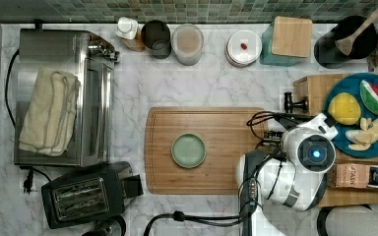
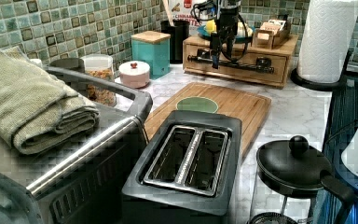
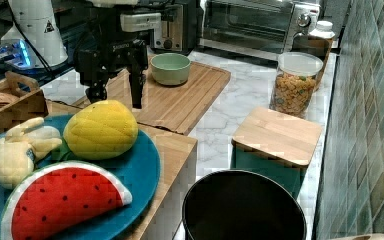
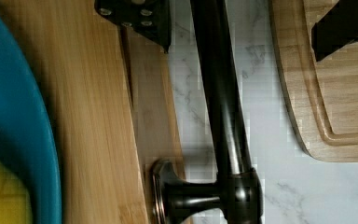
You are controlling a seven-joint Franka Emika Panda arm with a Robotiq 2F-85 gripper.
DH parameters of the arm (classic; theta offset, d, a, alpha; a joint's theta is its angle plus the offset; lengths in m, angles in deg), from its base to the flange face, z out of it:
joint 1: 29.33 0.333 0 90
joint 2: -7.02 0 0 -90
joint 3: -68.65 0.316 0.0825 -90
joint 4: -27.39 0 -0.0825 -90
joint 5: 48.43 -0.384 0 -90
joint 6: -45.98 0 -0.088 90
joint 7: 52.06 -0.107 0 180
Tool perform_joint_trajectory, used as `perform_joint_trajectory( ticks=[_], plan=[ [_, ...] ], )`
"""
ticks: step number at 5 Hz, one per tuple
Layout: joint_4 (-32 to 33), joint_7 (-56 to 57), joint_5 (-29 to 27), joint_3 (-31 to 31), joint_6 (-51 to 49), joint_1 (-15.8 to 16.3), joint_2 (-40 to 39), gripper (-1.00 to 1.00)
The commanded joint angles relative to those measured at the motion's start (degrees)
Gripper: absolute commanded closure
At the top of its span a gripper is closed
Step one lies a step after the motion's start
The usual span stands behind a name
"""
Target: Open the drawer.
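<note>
One drawer (image 2: 237,65) sits in the wooden stand at about 1 o'clock in the left view, its single black bar handle (image 4: 223,102) carried on posts, of which the wrist view shows one (image 4: 191,198), and its front looks pulled only slightly proud of the stand, though the gap is hard to judge. The one gripper (image 3: 115,97) hangs over that handle with its two fingers (image 4: 142,18) spread apart, one on either side of the bar and gripping nothing. A strip of bare marble counter (image 4: 270,154) separates the handle from the rounded corner of the one cutting board (image 1: 216,150), which carries a single green bowl (image 1: 188,150) at its middle
</note>
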Motion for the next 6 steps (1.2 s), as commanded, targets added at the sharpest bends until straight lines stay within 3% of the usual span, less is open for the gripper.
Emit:
perform_joint_trajectory(
  ticks=[1,3,4,6],
  plan=[
    [3.84,3.22,-11.03,0.09,9.81,1.92,-5.54,-1.0],
    [4.88,-1.15,-5.78,-2.32,4.75,7.47,-2.32,-1.0],
    [5.35,1.49,-7.78,0.74,-1.91,7.8,1.37,-1.0],
    [9.01,-0.24,-15.08,7.75,3.74,13.46,1.5,-1.0]
  ],
)
